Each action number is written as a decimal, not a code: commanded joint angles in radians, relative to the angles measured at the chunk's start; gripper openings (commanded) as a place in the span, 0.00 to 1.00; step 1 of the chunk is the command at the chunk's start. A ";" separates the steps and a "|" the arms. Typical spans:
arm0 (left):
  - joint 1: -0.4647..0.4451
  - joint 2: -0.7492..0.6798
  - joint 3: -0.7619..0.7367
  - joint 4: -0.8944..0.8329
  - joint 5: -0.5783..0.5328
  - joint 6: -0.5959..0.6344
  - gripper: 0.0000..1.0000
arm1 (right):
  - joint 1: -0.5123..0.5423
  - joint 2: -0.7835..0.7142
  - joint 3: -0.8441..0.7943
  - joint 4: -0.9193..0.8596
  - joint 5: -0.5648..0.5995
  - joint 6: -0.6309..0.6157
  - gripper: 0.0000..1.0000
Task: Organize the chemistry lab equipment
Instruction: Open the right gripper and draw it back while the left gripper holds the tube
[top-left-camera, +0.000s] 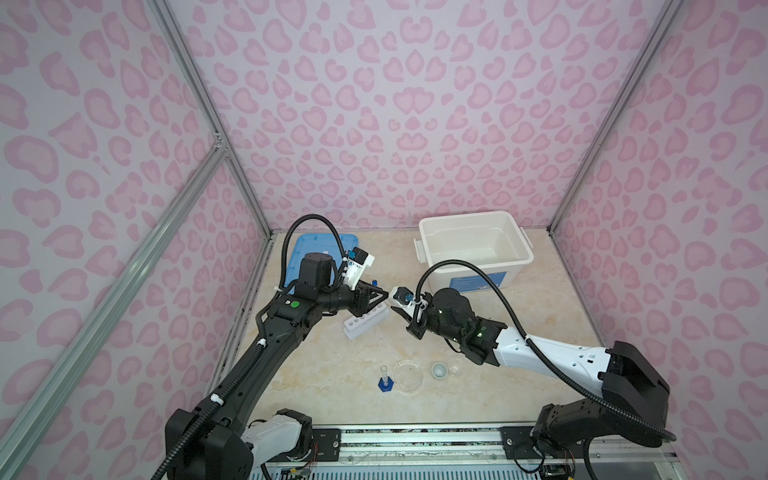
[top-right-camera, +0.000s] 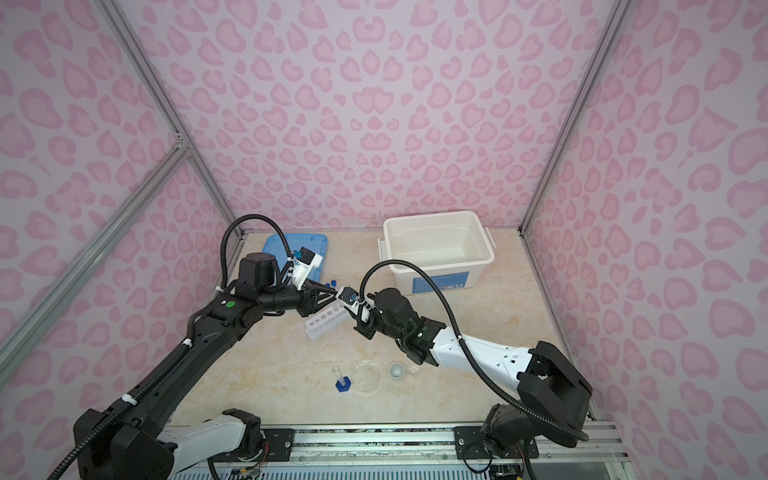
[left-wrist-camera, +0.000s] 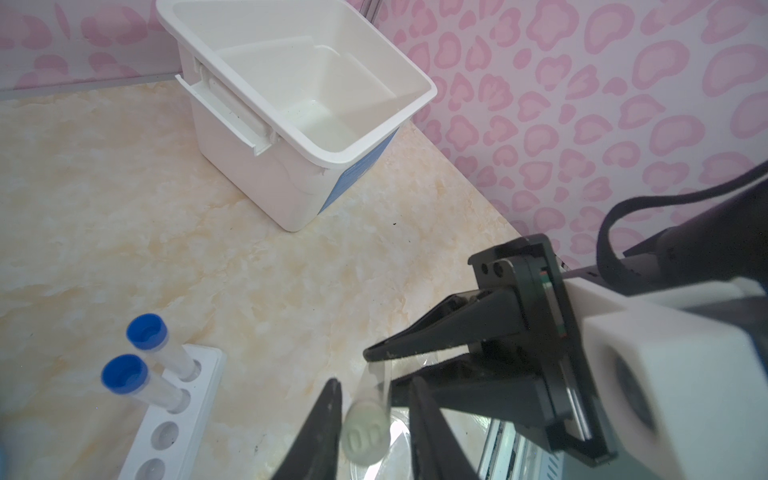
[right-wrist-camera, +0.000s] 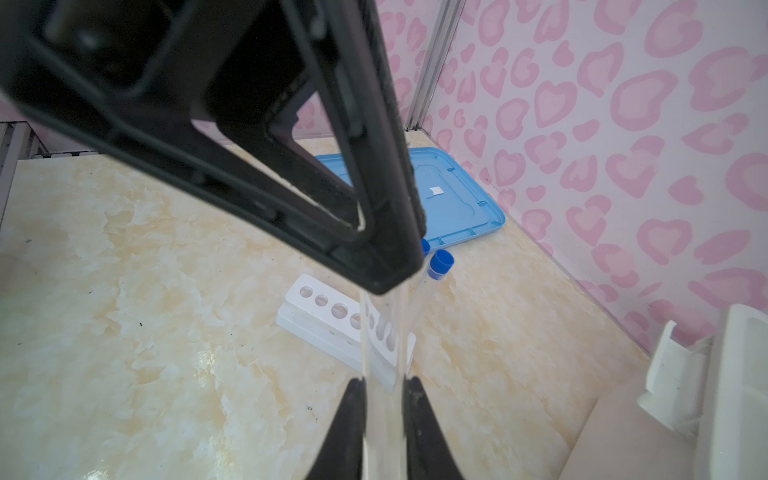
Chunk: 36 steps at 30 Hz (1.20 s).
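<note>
One open white bin (left-wrist-camera: 249, 178) stood at the back edge of the worktop (top-left-camera: 332, 374), right of centre. One blue lid (top-left-camera: 316, 245) lay in the back left corner. One white six-hole rack (top-left-camera: 365, 322) lay toward the left edge, with two clear blue-capped tubes (left-wrist-camera: 166, 357) standing in its far end holes. Above it the right gripper (right-wrist-camera: 383, 379) pinched one clear white-capped tube (left-wrist-camera: 365, 432). The left gripper (left-wrist-camera: 374, 380), slightly spread, flanked its cap. Near the front edge stood one clear dish (top-left-camera: 408, 375), one white cup (top-left-camera: 439, 370) and one blue-based cylinder (top-left-camera: 385, 380).
</note>
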 joint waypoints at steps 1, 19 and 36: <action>0.000 0.003 0.004 0.030 0.015 0.010 0.32 | 0.002 0.006 0.007 0.030 -0.004 -0.007 0.17; 0.000 -0.008 -0.002 0.041 -0.003 0.005 0.22 | 0.002 0.011 0.004 0.035 -0.007 -0.004 0.16; 0.001 -0.037 -0.010 0.039 -0.051 0.002 0.13 | 0.005 0.017 -0.002 0.051 0.002 0.011 0.20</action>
